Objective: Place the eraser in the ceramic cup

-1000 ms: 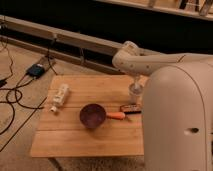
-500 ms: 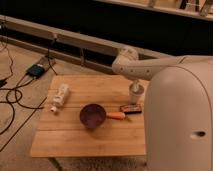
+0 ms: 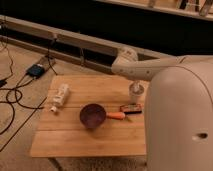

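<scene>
A light wooden table [image 3: 90,137] stands on a beige floor [image 3: 20,145] with black cables [image 3: 11,100] at 9 o'clock, a dark wall [image 3: 125,25] and pale ledge [image 3: 75,42] at 12 o'clock, and the gripper [image 3: 136,84] over the table's 3 o'clock side.

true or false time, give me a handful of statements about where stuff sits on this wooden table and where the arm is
1. The purple bowl sits near the middle of the table. True.
2. The white tube lies on the table's right edge. False: it lies on the left side.
3. The white cup stands right of the bowl, toward the back. True.
4. The gripper hangs over the tube. False: it is by the cup.
5. The dark bar lies in front of the cup. True.
</scene>
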`<move>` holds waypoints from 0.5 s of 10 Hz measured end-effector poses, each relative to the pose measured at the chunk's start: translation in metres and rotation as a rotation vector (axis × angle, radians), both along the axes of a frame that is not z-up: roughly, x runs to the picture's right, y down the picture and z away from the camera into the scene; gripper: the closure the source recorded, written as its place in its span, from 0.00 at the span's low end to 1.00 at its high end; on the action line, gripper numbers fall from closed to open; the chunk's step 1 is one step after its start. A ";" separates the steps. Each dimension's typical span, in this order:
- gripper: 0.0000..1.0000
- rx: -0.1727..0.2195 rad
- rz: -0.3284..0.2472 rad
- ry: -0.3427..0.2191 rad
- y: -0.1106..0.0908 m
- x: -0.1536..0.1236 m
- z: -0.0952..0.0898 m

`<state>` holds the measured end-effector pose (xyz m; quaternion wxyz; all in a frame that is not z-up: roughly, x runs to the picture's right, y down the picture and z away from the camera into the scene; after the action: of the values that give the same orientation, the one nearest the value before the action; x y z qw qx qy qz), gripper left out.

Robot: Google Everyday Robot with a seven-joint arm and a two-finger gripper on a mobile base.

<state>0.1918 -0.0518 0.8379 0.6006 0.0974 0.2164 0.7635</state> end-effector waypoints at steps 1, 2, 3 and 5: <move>0.50 0.004 -0.004 0.004 -0.003 0.000 0.000; 0.40 0.006 -0.007 0.008 -0.006 -0.001 0.000; 0.30 0.007 -0.013 0.010 -0.008 -0.002 0.000; 0.20 0.006 -0.022 0.015 -0.011 -0.002 0.002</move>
<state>0.1893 -0.0628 0.8396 0.6069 0.1072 0.2175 0.7569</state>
